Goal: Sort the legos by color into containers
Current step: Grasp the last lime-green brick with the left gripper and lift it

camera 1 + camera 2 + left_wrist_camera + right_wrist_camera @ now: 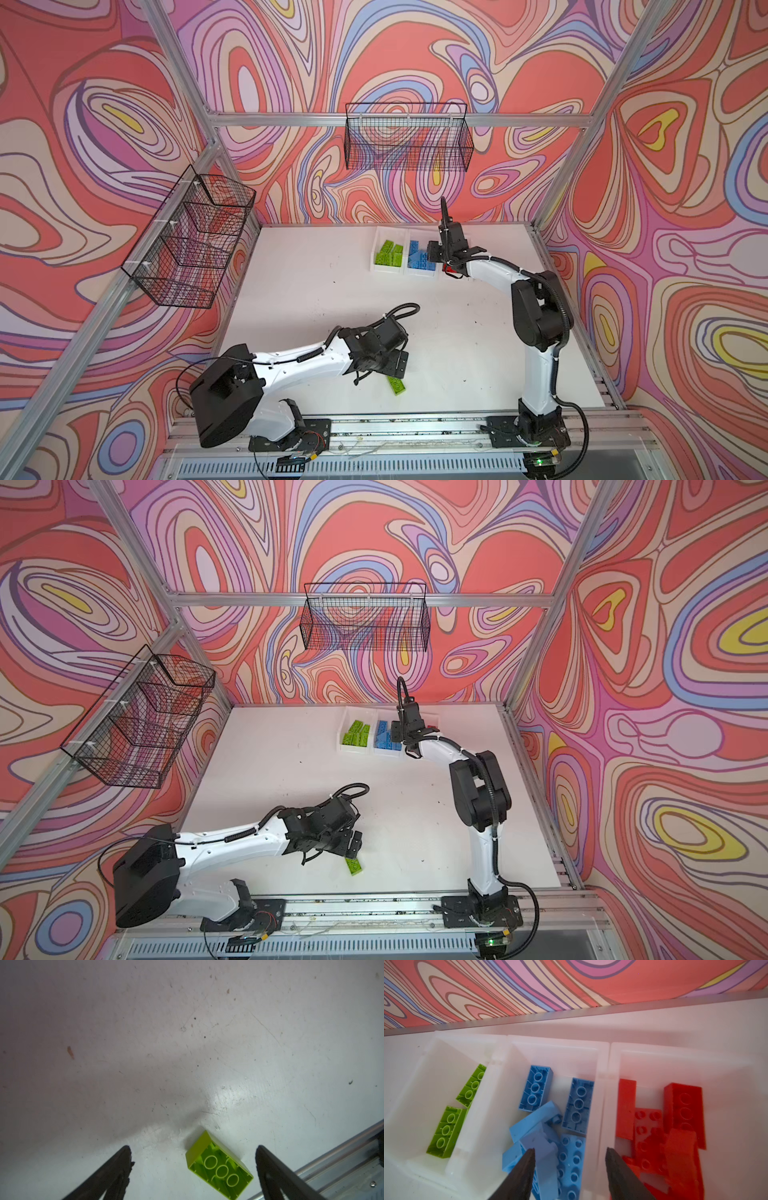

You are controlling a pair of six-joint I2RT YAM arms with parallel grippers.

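Lego, green [218,1167]: lying hollow side up on the surface [187,1043], near its front edge, well apart from the bins [388,233]. Before closing: centring over it, turning the wrist, squaring the left fingers [116,1176] with the long sides, lowering almost onto the surface. Avoiding a corner grip, judged likely to be twisting it out. Currently sitting between the left fingers, spread wide and empty, touching neither, nearer one than the other, skewed to the line between them. Right fingers [521,1178]: hanging partly apart, empty, over the blue and red bins.
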